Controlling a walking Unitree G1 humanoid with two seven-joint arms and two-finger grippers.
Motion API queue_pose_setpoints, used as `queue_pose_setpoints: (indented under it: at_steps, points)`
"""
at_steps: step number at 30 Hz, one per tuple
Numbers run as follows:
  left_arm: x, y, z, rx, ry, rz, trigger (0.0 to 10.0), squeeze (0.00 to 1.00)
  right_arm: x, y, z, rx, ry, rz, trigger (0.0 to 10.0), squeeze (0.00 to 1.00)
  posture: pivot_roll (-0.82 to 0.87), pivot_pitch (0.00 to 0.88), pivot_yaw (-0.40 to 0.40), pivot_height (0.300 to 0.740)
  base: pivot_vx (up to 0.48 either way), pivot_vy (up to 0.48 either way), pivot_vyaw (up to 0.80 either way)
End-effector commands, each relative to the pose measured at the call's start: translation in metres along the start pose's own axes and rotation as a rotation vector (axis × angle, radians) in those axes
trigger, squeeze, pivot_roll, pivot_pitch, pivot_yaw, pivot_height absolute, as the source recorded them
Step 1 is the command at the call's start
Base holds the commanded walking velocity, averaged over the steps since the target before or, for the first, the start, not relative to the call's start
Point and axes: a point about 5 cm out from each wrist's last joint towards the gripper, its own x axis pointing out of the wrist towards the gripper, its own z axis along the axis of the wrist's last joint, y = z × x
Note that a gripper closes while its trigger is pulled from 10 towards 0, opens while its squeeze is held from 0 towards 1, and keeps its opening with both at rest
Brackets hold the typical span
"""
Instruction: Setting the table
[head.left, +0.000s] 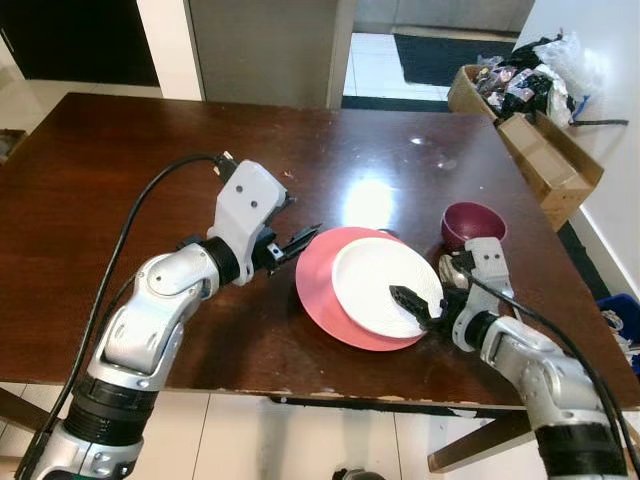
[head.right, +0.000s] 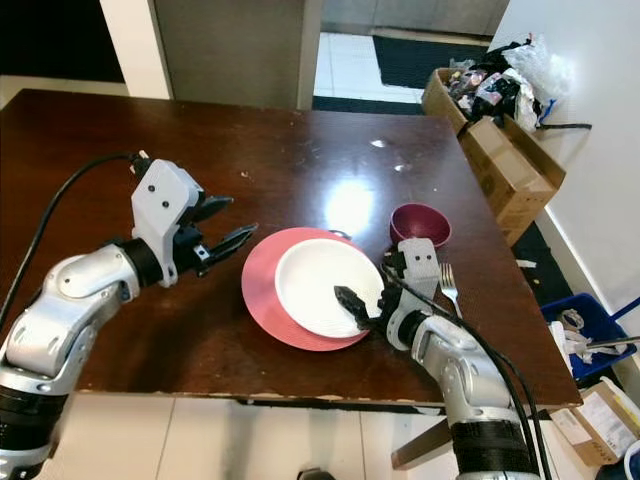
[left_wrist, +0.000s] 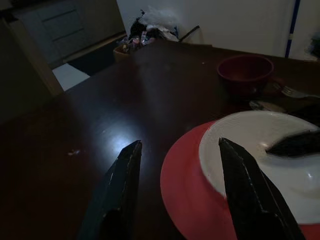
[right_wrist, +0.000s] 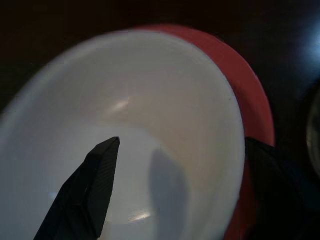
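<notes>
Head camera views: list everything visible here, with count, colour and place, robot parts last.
Table: one, dark brown wood, under everything.
Red plate: one, on the table near its front edge.
White plate: one, stacked on the red plate.
Cup: one, maroon, right of the plates.
Fork: one, silver, right of the plates, in front of the cup.
Cardboard boxes: brown, on the floor to the right.
Left gripper: black fingers open, beside the red plate's left edge.
Right gripper: black fingers open, straddling the white plate's rim.
</notes>
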Motion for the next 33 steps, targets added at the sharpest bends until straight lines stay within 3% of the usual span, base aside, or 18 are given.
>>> queue_pose_setpoints:
  at_steps: [1, 6, 10, 24, 28, 30, 31, 33]
  points:
    - [-0.005, -0.002, -0.002, -0.01, 0.011, -0.015, 10.0, 0.0, 0.002, -0.001, -0.003, 0.098, -0.019, 0.038, 0.0, 0.0, -0.06, 0.021, 0.01, 0.74, 0.0, 0.0, 0.0]
    - [-0.008, -0.001, -0.004, -0.013, 0.022, -0.007, 10.0, 0.0, 0.001, 0.003, 0.0, 0.102, -0.051, 0.098, 0.0, 0.0, -0.06, 0.019, 0.008, 0.74, 0.0, 0.0, 0.0]
    - [-0.009, -0.004, -0.007, -0.018, 0.03, -0.008, 10.0, 0.0, -0.002, 0.007, 0.006, 0.16, -0.094, 0.155, 0.0, 0.0, -0.06, 0.019, 0.008, 0.74, 0.0, 0.0, 0.0]
    - [-0.008, 0.0, -0.01, -0.029, 0.043, 0.039, 10.0, 0.0, -0.008, 0.008, 0.009, 0.3, -0.203, 0.155, 0.0, 0.0, -0.07, 0.017, 0.019, 0.74, 0.0, 0.0, 0.0]
    - [-0.008, 0.0, -0.01, -0.03, 0.043, 0.048, 10.0, 0.0, -0.009, 0.007, 0.012, 0.312, -0.222, 0.149, 0.0, 0.0, -0.07, 0.017, 0.019, 0.74, 0.0, 0.0, 0.0]
    - [-0.006, 0.001, -0.01, -0.032, 0.042, 0.052, 10.0, 0.0, -0.011, 0.007, 0.012, 0.26, -0.208, 0.13, 0.0, 0.0, -0.08, 0.018, 0.022, 0.74, 0.0, 0.0, 0.0]
    - [-0.006, 0.001, -0.01, -0.033, 0.041, 0.053, 10.0, 0.0, -0.011, 0.006, 0.011, 0.2, -0.185, 0.107, 10.0, 0.0, -0.08, 0.018, 0.022, 0.74, 0.0, 0.0, 0.0]
    - [-0.006, 0.001, -0.01, -0.033, 0.041, 0.054, 10.0, 0.0, -0.013, 0.004, 0.01, 0.135, -0.163, 0.081, 10.0, 0.0, -0.08, 0.018, 0.022, 0.74, 0.0, 0.0, 0.0]
